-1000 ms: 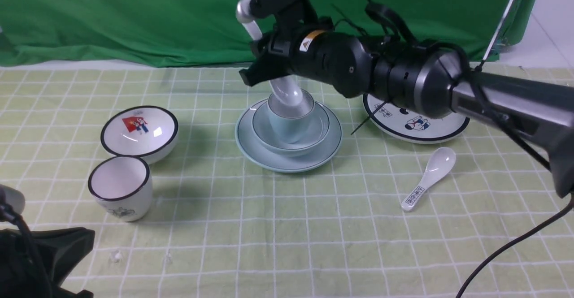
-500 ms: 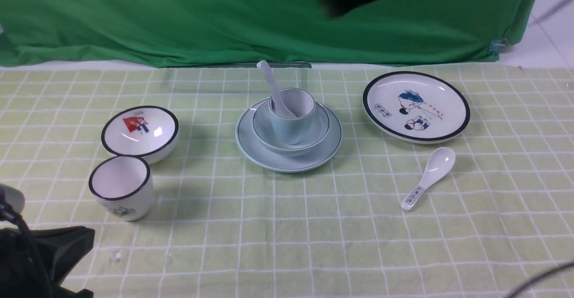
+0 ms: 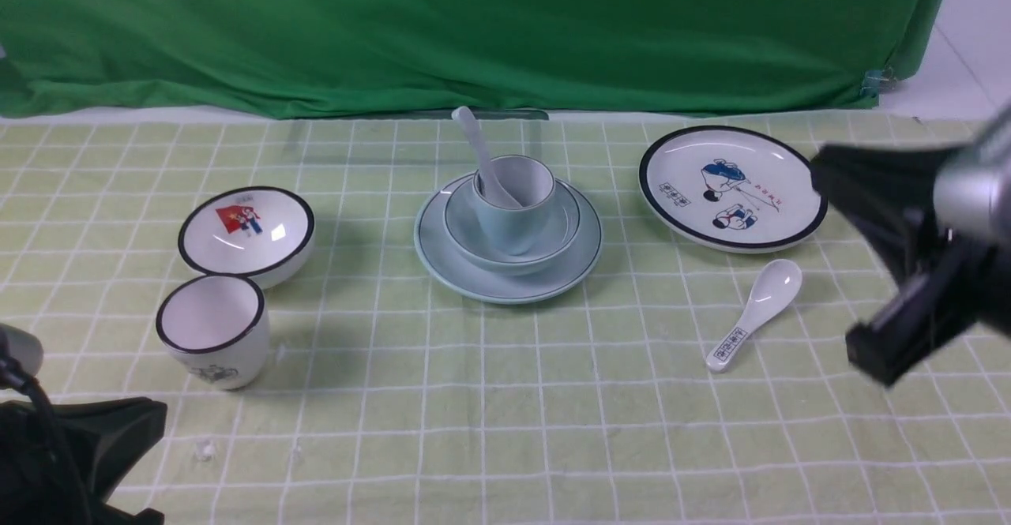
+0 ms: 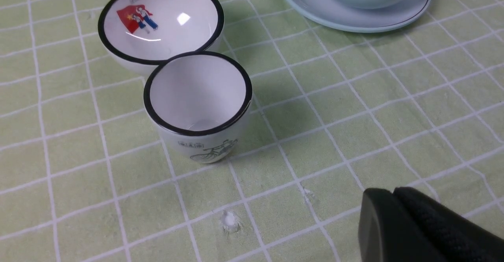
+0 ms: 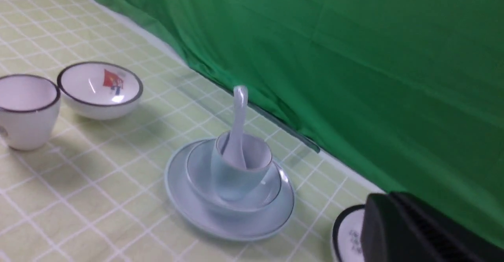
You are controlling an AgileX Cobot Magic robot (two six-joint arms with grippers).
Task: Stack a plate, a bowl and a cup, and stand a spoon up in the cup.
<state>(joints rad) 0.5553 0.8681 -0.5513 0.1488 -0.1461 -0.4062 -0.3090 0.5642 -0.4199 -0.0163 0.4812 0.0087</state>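
At the table's middle the pale blue-green plate [image 3: 553, 282] carries the bowl [image 3: 555, 231], and the cup [image 3: 505, 223] sits in the bowl. The plain spoon [image 3: 472, 136] stands in the cup, its handle leaning up toward the back left. The right wrist view shows the same stack: plate [image 5: 236, 227], bowl [image 5: 197, 172], cup [image 5: 228, 180], spoon [image 5: 239, 112]. My right gripper [image 3: 823, 170] hangs at the right, over the printed plate's edge, shut and empty, well clear of the stack. My left gripper [image 4: 390, 193] is shut and empty low at the front left, near the black-rimmed cup.
A white black-rimmed bowl [image 3: 246, 229] and a white black-rimmed cup [image 3: 212, 328] stand at the left. A cartoon-printed plate [image 3: 731, 185] and a printed-handle spoon [image 3: 758, 308] lie at the right. A green cloth [image 3: 395, 28] closes the back.
The right gripper has let go of the plain spoon, which now stands in the cup. That arm lifted away from the stack, moved to the right and shut. The left arm stayed still.
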